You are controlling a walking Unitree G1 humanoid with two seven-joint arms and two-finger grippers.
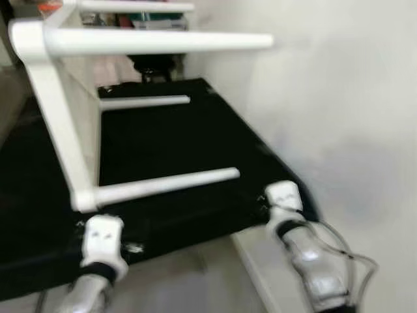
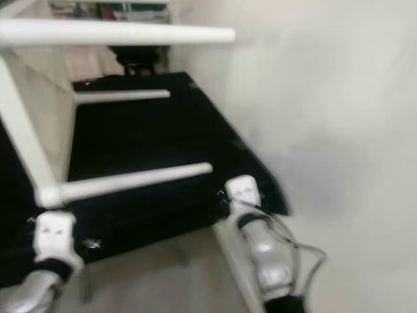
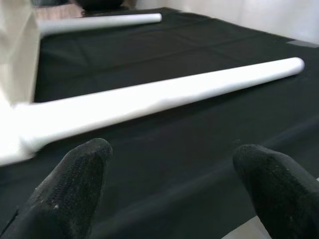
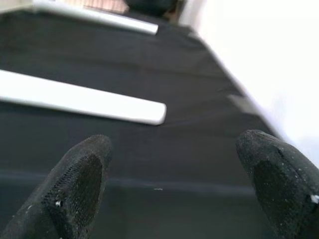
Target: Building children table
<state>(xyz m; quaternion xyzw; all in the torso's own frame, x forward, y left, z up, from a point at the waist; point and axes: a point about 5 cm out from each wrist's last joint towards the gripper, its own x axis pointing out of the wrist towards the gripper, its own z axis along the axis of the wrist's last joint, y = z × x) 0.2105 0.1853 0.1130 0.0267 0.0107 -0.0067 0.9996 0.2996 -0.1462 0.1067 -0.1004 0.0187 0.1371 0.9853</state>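
Lying sideways: one white table (image 1: 58,124), four legs (image 1: 166,182) visible.

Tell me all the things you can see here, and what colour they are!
White plastic children's table: one, white, lying on its side on the black cloth, four round legs sticking out towards the wall.
Black cloth-covered work surface: one, black, under the table, running along the wall.
White wall: one, white, on the robot's right.
Cluttered shelf: one, mixed colours, blurred, far behind the table.
Left gripper: one, black fingers, open, at the cloth's near edge, facing the nearest lower leg.
Right gripper: one, black fingers, open, at the cloth's near right corner, facing that leg's tip.
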